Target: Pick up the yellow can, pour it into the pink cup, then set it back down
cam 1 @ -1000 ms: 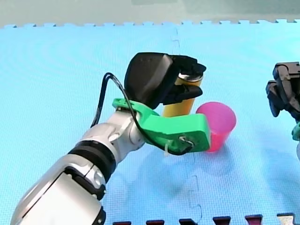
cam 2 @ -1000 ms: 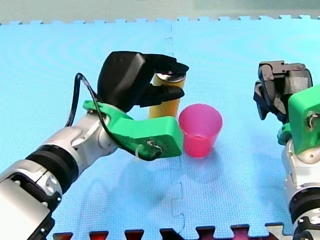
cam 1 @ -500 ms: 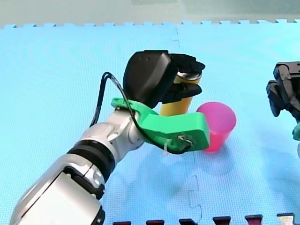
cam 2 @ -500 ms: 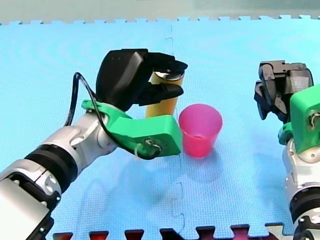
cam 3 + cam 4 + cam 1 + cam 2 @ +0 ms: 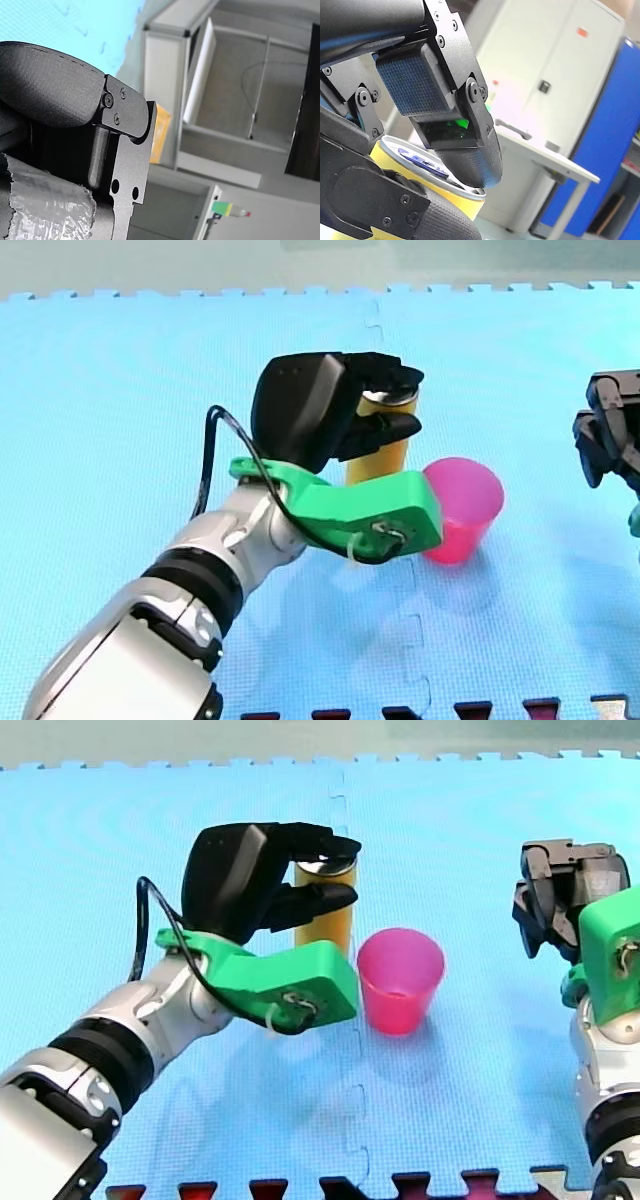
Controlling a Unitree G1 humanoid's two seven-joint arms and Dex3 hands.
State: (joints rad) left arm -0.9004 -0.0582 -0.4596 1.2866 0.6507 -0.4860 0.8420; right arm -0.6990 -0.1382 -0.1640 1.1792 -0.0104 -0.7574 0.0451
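My left hand (image 5: 403,398) is shut on the yellow can (image 5: 378,450), fingers over its silver top and thumb across its side. The can stands close to upright, just left of the pink cup (image 5: 462,505), which sits upright on the mat. The green wrist bracket (image 5: 290,982) hides the can's base, so I cannot tell whether it touches the mat. The second wrist view shows the can's rim (image 5: 420,172) under a black fingertip (image 5: 470,160). My right hand (image 5: 555,905) hangs at the right edge, apart from the cup and holding nothing.
The blue foam mat (image 5: 120,420) covers the whole surface, with a seam (image 5: 415,640) running toward me below the cup. Its toothed far edge (image 5: 200,292) meets grey floor. Dark red tiles (image 5: 300,1190) line the near edge.
The can was leaning toward the cup and now stands nearly upright. My left hand has drawn it a little left, away from the cup. The right hand has barely moved.
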